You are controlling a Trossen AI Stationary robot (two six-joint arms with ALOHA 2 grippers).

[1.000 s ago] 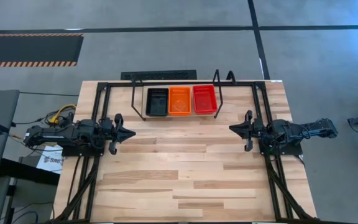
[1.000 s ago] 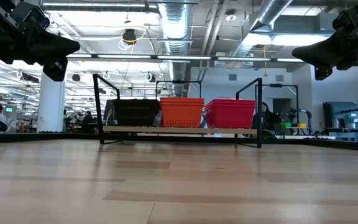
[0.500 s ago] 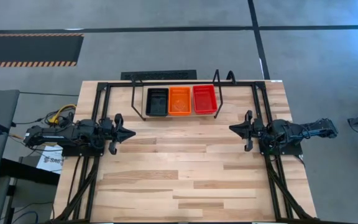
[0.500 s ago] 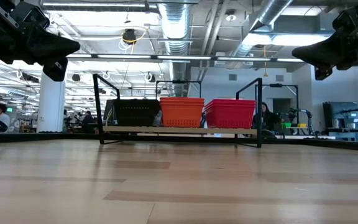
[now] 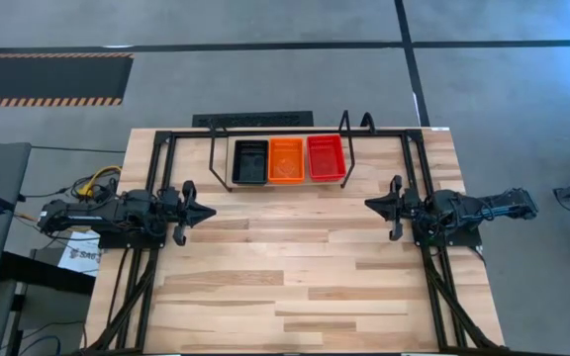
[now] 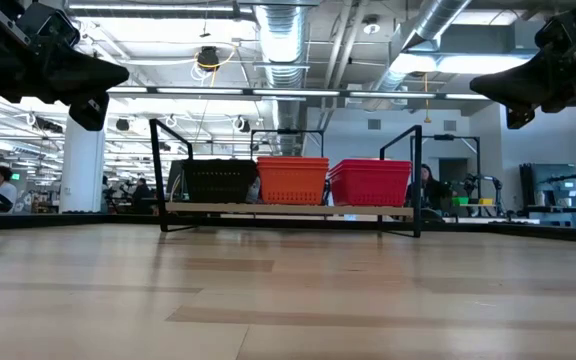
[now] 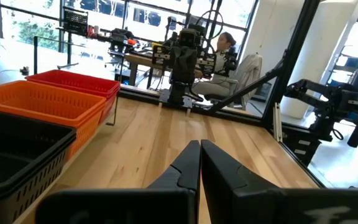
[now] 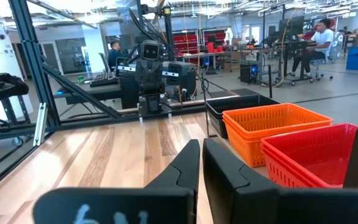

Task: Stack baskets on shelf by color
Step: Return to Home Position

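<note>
Three basket stacks sit side by side on the shelf point(image 5: 344, 148) at the table's far edge: black baskets point(image 5: 249, 162) on the left, orange baskets point(image 5: 286, 159) in the middle, red-pink baskets point(image 5: 326, 157) on the right. In the low view they show as black point(image 6: 218, 181), orange point(image 6: 292, 179) and red-pink point(image 6: 370, 182) stacks resting on the rack's deck. My left gripper point(image 5: 209, 211) hovers shut at the table's left side, pointing right. My right gripper point(image 5: 369, 205) hovers slightly open at the right side, pointing left. Both are well short of the shelf and hold nothing.
A larger black rail frame point(image 5: 161, 138) surrounds the table's sides and far edge. Bare wood tabletop point(image 5: 295, 267) lies between the two arms and toward the near edge. People sit at desks in the room beyond the table.
</note>
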